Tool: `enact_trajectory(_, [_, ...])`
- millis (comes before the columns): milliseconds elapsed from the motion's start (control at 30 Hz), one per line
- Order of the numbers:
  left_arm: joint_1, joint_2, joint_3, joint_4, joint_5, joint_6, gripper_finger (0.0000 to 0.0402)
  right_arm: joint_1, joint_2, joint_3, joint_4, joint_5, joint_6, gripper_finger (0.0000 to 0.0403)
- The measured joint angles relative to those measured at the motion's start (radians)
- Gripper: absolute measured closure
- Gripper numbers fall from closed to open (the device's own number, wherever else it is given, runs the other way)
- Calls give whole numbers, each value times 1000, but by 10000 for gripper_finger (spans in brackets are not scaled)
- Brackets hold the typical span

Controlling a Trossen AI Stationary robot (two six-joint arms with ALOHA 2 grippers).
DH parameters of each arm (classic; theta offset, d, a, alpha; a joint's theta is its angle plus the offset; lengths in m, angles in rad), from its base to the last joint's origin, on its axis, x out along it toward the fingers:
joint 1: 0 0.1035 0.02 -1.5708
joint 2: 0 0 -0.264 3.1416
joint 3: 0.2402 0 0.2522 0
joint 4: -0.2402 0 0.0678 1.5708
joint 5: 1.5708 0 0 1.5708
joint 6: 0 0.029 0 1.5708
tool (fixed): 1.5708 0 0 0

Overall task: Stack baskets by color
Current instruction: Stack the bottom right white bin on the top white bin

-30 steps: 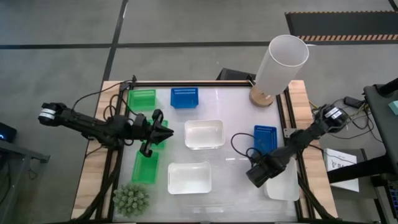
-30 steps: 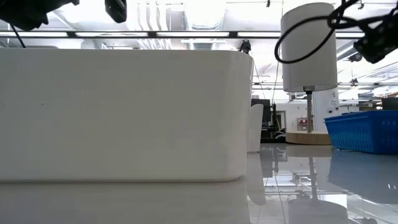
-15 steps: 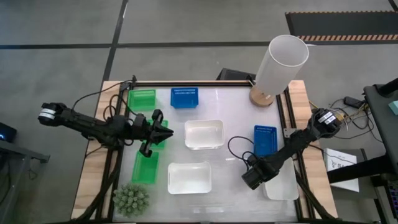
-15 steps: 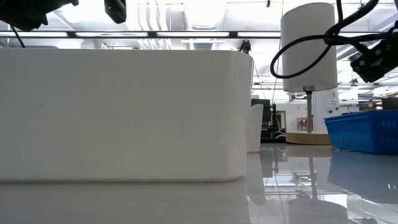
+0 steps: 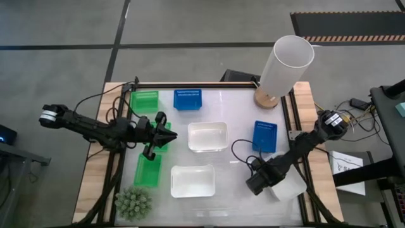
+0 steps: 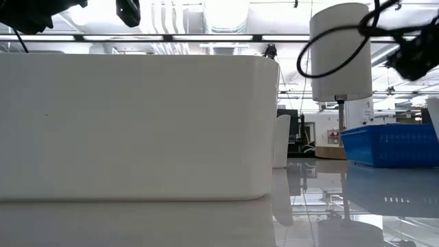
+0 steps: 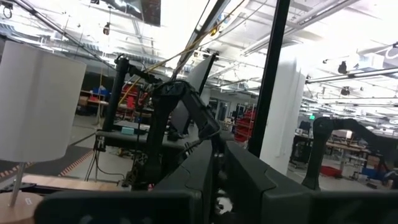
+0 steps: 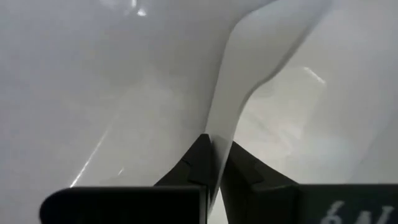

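At the near edge of the table [image 5: 209, 214], towards its left corner, sits a spiky green plant [image 5: 133, 202]. Just beyond it a green basket [image 5: 147, 170] lies lengthwise along the left side, and beside that, near the middle of the near edge, stands a white basket [image 5: 192, 180]; in the low view its plain white wall [image 6: 137, 127] fills most of the picture. Towards the near right corner the right gripper [image 5: 259, 182] is down at a second white basket [image 5: 288, 188], which sits at an angle by the right edge. In the right wrist view the two dark fingers [image 8: 199, 163] are pinched narrow on the thin white rim [image 8: 227, 118] of that basket, so the claw is holding it by the wall.

Farther in, the left gripper [image 5: 169, 134] hangs over the left half of the table, pointing towards the centre; its fingers are drawn close together and nothing shows between them in the left wrist view. A third white basket [image 5: 207, 136] stands at the middle of the table, just past the gripper's tip. To its right, near the right edge, lies a blue basket [image 5: 265, 136], slightly tilted in plan.

At the far edge a green basket [image 5: 145, 100] sits near the left corner with another blue basket [image 5: 188, 99] beside it. A tall white cylinder [image 5: 286, 64] on a round wooden base [image 5: 266, 99] stands at the far right corner
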State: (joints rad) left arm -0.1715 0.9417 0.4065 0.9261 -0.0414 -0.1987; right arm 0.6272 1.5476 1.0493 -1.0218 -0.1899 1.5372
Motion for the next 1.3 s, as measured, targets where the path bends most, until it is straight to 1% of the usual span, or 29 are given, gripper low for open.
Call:
enact_trajectory(133, [0,4,0,0,0,0,373,17,-1,80,-6,-6,-49,393])
enact_trajectory(333, [0,6,-1,-2,0,0,373,19,-1,235,-31,15,-174,394])
enact_trajectory(433, [0,6,-1,-1,0,0,373,19,1,309,-72,47,-246,394])
enact_trajectory(533, [0,6,-1,0,0,0,373,19,10,385,-105,71,-367,394])
enact_trajectory(667, [0,6,-1,-1,0,0,373,14,27,470,-144,165,-527,394])
enact_trajectory(833, [0,6,-1,-1,0,0,373,-39,60,535,-227,291,-680,394])
enact_trajectory(900, [0,6,-2,-3,1,1,373,-64,78,556,-273,321,-747,394])
enact_trajectory(1067, [0,6,-2,-2,1,1,373,-145,126,598,-371,372,-978,394])
enact_trajectory(1300, [0,6,-2,-1,1,2,373,-269,165,668,-358,377,-1354,394])
